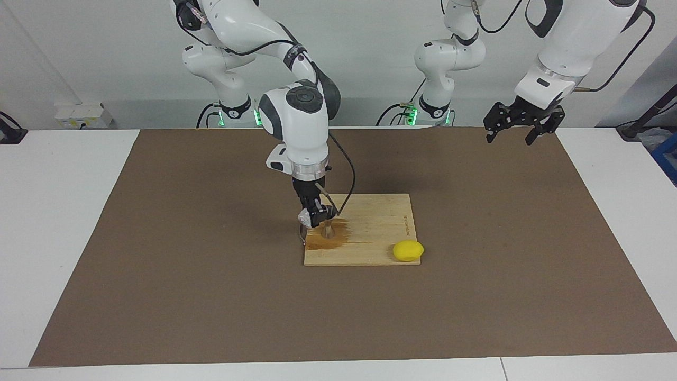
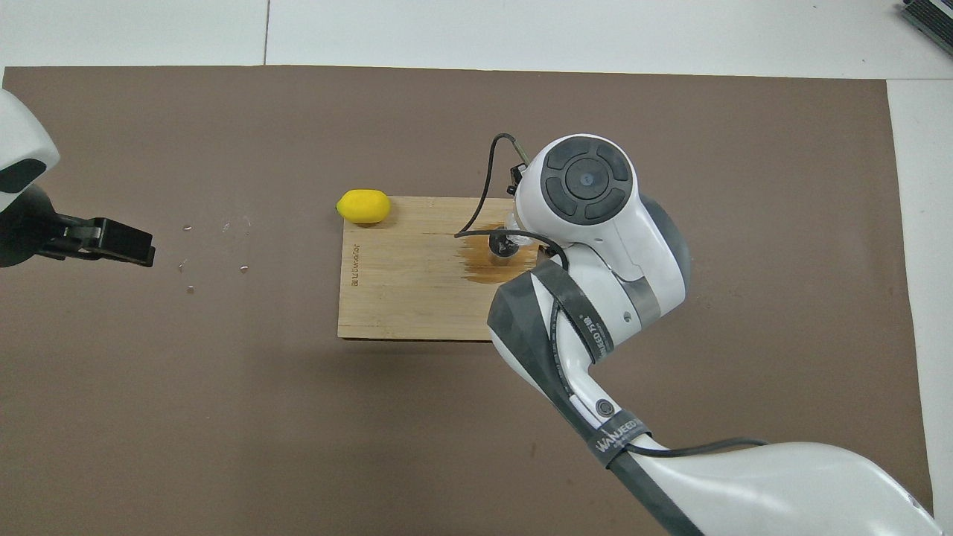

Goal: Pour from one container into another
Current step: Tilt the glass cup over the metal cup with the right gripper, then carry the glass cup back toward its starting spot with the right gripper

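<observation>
White table [image 1: 63, 222] under brown mat [image 1: 211, 296]; wooden board [image 1: 375, 233], perhaps crumbs [image 2: 216, 253], on mat.

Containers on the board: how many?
2. The jigger stands on the board, on its wet patch toward the right arm's end. The glass is held tilted above the jigger by the right pincer. None seems hidden.

We grip the tipped glass tumbler [image 1: 305, 217] in our right end effector [image 1: 313, 218] over the jigger [image 1: 328, 229] on the wet cutting board [image 1: 370, 233]; our left end effector [image 1: 521, 131] waits open.
</observation>
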{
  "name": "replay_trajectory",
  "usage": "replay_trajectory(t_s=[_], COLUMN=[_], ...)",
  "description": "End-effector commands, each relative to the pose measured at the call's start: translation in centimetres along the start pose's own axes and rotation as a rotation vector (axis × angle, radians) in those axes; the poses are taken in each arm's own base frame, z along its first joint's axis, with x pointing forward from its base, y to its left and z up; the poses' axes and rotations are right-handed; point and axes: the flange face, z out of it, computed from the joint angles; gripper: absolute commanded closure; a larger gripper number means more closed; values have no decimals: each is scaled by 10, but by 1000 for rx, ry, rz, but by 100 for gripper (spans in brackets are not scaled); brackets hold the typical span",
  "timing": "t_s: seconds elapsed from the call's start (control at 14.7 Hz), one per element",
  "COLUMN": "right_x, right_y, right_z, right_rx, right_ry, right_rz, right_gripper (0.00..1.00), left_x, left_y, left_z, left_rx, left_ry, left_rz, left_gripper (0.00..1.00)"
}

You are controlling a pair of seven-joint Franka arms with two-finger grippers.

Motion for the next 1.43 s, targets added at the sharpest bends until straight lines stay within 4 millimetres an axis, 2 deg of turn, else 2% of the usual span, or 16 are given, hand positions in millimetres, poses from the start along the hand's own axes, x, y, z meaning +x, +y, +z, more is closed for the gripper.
replay_trajectory(t_s=[0.0,0.75,1.16,1.36], right_x=[1,8,46,59], right_y=[-6,-4,-5,-2], right_z=[-6,-3,0,5], right_rx=[-2,-34,-38,-49], right_ry=[13,-125,-206,-226], right_rz=[14,113,218,247], right_gripper=[100,100,100,100], left_x=[-6,-6,-6,-6], left_y=[-2,-2,-2,-2], left_z=[0,0,0,0], left_rx=[19,19,19,19], left_ry=[-10,-10,-10,-10], left_rz=[-3,-3,-3,-3], left_gripper=[0,0,0,0])
